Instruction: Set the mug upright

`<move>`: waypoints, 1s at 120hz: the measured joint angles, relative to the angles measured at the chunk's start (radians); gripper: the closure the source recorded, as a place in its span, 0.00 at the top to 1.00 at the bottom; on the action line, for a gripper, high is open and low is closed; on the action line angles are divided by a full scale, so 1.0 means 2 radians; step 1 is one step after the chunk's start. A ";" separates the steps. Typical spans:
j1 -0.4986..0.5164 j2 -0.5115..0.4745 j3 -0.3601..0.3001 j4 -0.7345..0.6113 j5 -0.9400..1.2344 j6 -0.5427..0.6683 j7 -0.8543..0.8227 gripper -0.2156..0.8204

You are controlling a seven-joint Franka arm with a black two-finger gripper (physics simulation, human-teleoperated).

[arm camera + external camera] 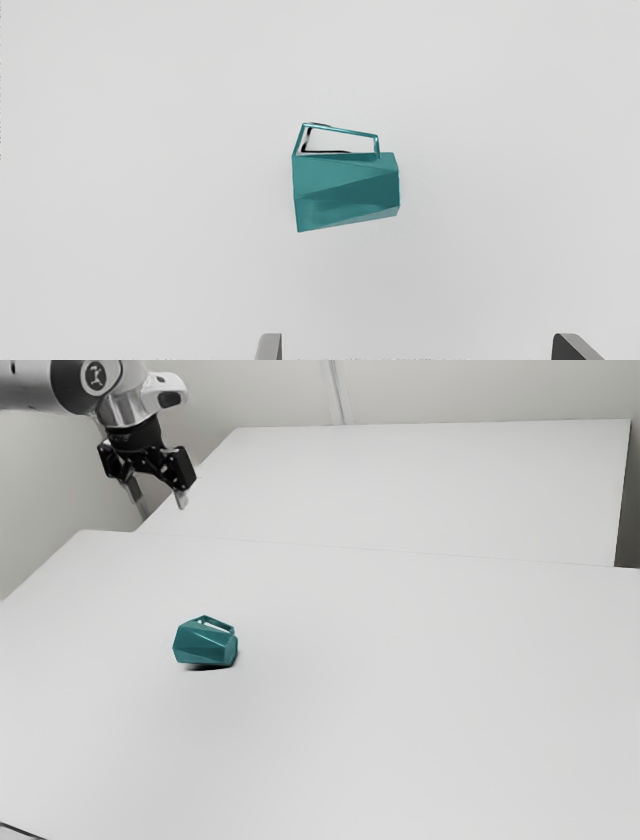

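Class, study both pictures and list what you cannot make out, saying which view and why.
- The inside of the mug: hidden by its own walls, both views.
- Its side against the table: hidden beneath its body, both views.
- The arm's base: cut off by the exterior view's left edge.
- The gripper: cut off by the wrist view's bottom edge.

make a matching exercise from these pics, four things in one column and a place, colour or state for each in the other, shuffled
Things
1. handle
2. table
3. mug
4. gripper

Places, colours, states
A. open, up in the air
B. teal body, lying on its side
C. angular loop with a gap through it
D. white and flat, bearing the toppled thing

Right pairs: 1-C, 2-D, 3-B, 4-A
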 joint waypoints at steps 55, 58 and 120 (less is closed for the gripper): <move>0.016 0.006 0.006 0.005 -0.008 -0.005 -0.001 0.78; 0.012 0.007 0.008 0.005 -0.009 -0.005 -0.001 0.78; 0.033 -0.025 0.163 -0.151 -0.210 0.093 0.009 0.77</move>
